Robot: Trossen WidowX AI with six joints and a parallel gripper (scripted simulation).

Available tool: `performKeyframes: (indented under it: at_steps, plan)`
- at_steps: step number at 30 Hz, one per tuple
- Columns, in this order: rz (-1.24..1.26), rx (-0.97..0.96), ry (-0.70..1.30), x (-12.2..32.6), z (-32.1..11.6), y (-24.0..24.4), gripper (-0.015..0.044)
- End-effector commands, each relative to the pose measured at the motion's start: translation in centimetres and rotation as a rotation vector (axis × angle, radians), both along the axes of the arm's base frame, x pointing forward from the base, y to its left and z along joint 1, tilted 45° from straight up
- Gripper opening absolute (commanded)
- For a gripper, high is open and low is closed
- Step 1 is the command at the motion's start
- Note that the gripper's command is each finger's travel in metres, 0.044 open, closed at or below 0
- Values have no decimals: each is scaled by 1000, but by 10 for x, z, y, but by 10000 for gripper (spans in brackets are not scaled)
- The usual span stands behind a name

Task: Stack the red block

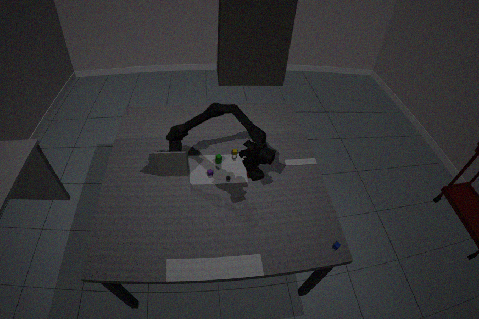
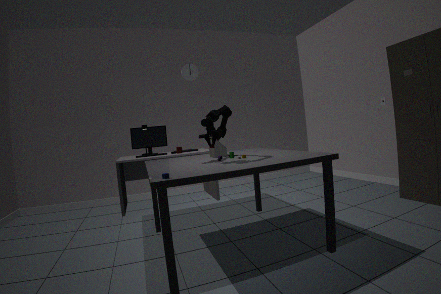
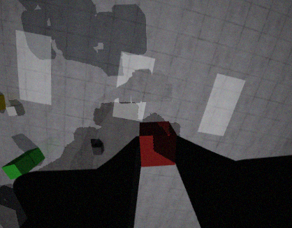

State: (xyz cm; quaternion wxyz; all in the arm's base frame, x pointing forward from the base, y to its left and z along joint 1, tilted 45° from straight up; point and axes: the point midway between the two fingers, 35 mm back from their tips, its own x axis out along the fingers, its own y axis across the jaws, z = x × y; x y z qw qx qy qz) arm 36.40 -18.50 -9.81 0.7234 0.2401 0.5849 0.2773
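1. Grey surface (image 1: 216, 226), big, carrying all the blocks.
2. Black arm (image 1: 216, 111), bent over it.
3. Dark fingers clenched on the red block (image 3: 156, 148), lifted off the surface.
4. Green tower (image 1: 218, 158), standing a little to one side.
5. Yellow block (image 1: 234, 151) just beside it.
6. Purple block (image 1: 210, 171) near the tower.

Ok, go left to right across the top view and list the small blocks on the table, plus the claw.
Purple block → green tower → small dark block → yellow block → claw, shut on the red block → blue block, far off near the table's right front corner.
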Motion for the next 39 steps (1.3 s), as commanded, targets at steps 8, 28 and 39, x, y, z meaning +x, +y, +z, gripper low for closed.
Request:
performKeyframes:
  at_steps: [8, 28, 39]
  plan:
    - [3, -6, 4, -4, 38, 27, 0]
    - [2, -4, 7, -31, 100, 90, 0]
    - [3, -1, 9, -57, 123, 124, 0]
